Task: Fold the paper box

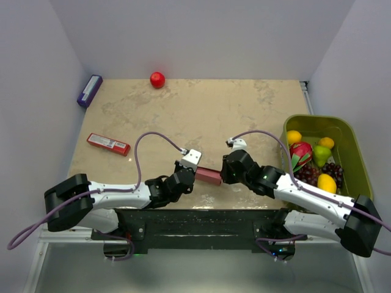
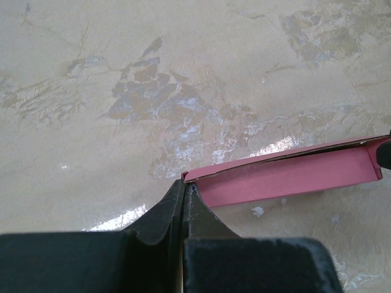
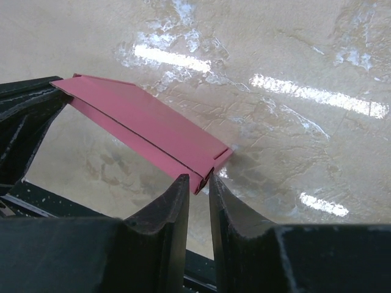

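The paper box [image 1: 208, 176] is a long, hollow box of pink card held just above the table between my two grippers. My left gripper [image 1: 189, 173] is shut on its left end. In the left wrist view the jaws [image 2: 184, 183] pinch the card's corner and the box [image 2: 293, 177] runs off to the right. My right gripper [image 1: 223, 173] is closing on the other end. In the right wrist view the fingertips [image 3: 199, 183] stand narrowly apart, closing on the box's end [image 3: 153, 125]. The left gripper's fingers [image 3: 24, 122] show at the box's far end.
A narrow red packet [image 1: 108, 143] lies at the left. A purple box [image 1: 89, 90] is at the far left corner and a red ball [image 1: 157, 79] at the back. A green bin [image 1: 351, 146] of fruit stands at the right edge, close to my right arm.
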Robot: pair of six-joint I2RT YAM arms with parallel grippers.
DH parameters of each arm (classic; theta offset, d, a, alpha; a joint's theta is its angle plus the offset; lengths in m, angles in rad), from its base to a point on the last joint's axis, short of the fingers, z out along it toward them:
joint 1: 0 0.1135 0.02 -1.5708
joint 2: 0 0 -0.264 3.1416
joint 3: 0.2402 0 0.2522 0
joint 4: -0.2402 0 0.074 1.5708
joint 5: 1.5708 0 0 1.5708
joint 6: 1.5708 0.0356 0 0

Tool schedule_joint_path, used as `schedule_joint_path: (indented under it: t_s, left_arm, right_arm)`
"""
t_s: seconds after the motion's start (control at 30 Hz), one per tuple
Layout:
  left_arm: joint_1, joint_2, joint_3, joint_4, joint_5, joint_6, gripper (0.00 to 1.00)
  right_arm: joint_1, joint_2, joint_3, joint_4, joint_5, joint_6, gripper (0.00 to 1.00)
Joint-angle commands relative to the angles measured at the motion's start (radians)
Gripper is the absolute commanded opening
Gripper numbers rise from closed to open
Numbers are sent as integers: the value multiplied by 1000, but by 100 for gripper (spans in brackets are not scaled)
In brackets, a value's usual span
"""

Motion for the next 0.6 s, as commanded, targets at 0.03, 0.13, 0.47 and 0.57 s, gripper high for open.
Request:
schedule_joint_path:
  t_s: [0.03, 0.13, 0.47, 0.57]
  left_arm:
    - [-16, 46, -13, -141, 96, -21, 0]
    - [-16, 47, -10, -144, 99, -22, 0]
    - [-17, 73, 19, -158, 108, -45, 0]
    - [-17, 76, 22, -158, 108, -50, 0]
  right_arm:
    - [3, 9, 2, 40, 29, -12, 16]
    - [3, 5, -8, 46, 20, -7, 4]
    - [41, -5, -64, 71, 53, 37, 0]
    - [67, -8, -65, 75, 81, 57, 0]
